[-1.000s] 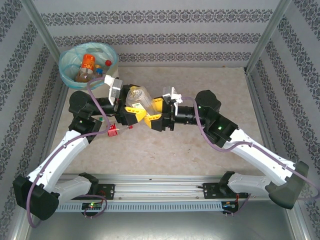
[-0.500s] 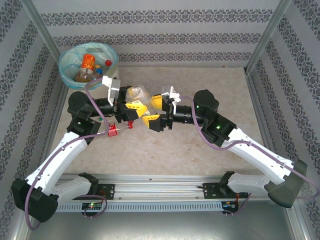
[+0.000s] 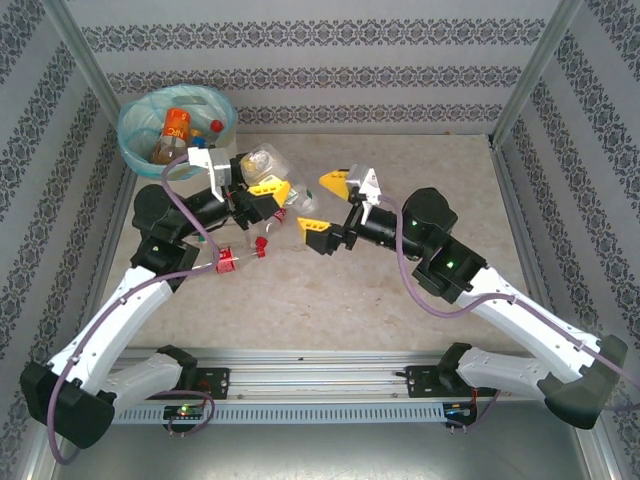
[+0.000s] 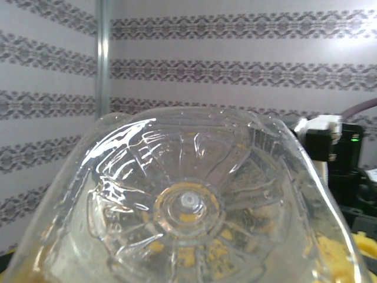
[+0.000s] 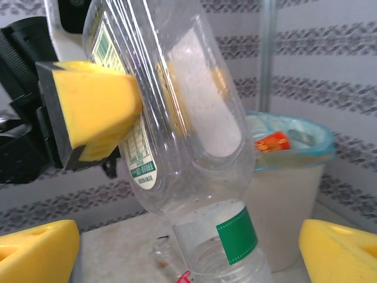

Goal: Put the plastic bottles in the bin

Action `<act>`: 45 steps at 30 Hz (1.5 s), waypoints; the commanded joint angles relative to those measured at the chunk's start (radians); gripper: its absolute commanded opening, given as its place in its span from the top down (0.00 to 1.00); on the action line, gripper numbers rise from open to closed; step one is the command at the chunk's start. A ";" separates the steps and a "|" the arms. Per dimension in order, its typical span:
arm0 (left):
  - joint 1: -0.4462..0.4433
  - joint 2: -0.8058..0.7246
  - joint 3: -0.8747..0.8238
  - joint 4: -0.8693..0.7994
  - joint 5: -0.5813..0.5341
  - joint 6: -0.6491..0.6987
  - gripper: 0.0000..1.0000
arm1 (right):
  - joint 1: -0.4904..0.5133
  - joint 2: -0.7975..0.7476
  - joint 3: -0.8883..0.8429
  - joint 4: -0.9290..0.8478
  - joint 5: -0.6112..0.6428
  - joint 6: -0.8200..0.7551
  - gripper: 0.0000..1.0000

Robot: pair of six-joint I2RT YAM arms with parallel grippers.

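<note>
My left gripper (image 3: 270, 186) is shut on a clear plastic bottle (image 3: 268, 163), held above the table just right of the bin (image 3: 132, 141). The bottle's ribbed base (image 4: 188, 203) faces the left wrist camera. In the right wrist view that bottle (image 5: 194, 124) hangs neck down with a green band, one yellow left finger (image 5: 88, 112) pressed on its side. My right gripper (image 3: 326, 205) is open, a little right of the bottle and apart from it. The cream bin (image 5: 288, 194) has a blue-green liner and holds an orange-labelled bottle (image 3: 175, 128) among others.
A small clear bottle with a red cap (image 3: 268, 240) lies on the table under the two grippers. Patterned walls close in the back and both sides, with metal posts at the far corners. The beige tabletop (image 3: 400, 310) stretches to the right.
My right gripper has opened, let go of the clear bottle and drawn back to the right. The left gripper has closed on the bottle and carried it up towards the bin.
</note>
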 commanded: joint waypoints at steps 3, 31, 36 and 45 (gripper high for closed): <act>-0.010 0.129 0.058 0.059 -0.077 0.092 1.00 | -0.087 0.021 -0.025 0.110 0.078 -0.067 0.04; -0.003 0.642 0.417 -0.016 -0.077 0.265 1.00 | -0.484 0.541 0.095 0.414 -0.116 0.103 0.06; 0.001 0.654 0.425 -0.014 -0.079 0.267 1.00 | -0.500 0.562 0.096 0.419 -0.118 0.111 0.06; 0.006 0.661 0.438 -0.003 -0.081 0.263 1.00 | -0.508 0.591 0.113 0.420 -0.118 0.123 0.07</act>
